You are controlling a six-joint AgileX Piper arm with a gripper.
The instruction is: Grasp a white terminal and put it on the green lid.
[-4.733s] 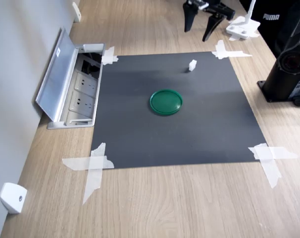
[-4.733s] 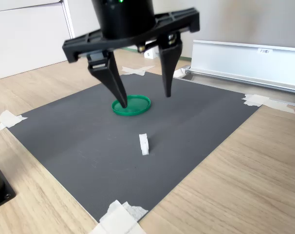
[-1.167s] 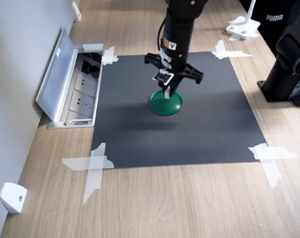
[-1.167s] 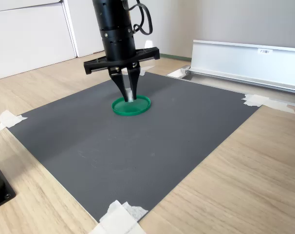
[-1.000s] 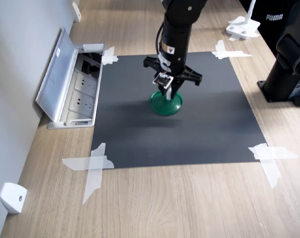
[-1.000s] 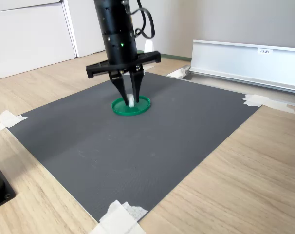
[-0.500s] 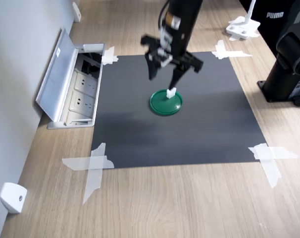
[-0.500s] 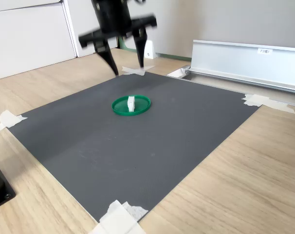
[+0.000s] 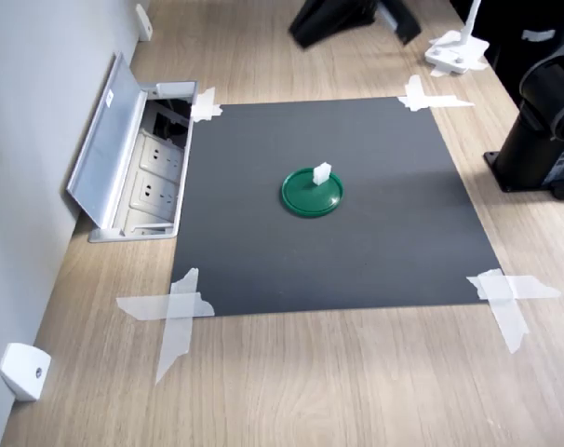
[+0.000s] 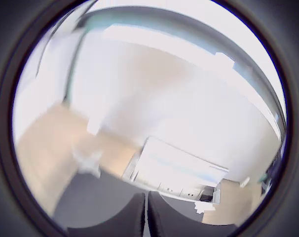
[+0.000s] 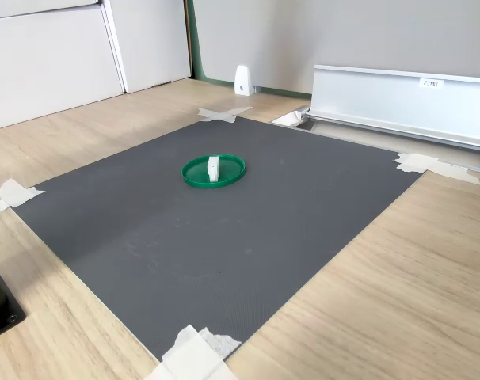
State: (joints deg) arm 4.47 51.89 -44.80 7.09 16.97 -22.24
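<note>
Pincer shows only as a dark smear at the far edge of the first exterior view; it is out of frame in the second exterior view. The wrist view is badly smeared: two dark fingers sit side by side with a thin pale seam between them. The jaws are closed. Nothing visible between them, as far as I can make out. White terminal is well apart from the pincer, on the near side of it in the first exterior view. It stands upright on the green lid, touching it, inside the raised rim and toward the rim's edge that faces the pincer. Lid lies flat near the middle of the dark mat, also well clear of the pincer. Mat corners are held by white tape strips; the corner strip on the first exterior view's right is the one nearest the pincer. Open socket box with silver flap sits off the mat's edge at the first exterior view's left. White wedge bracket is farthest from the pincer, at the near left corner of the wooden table.
</note>
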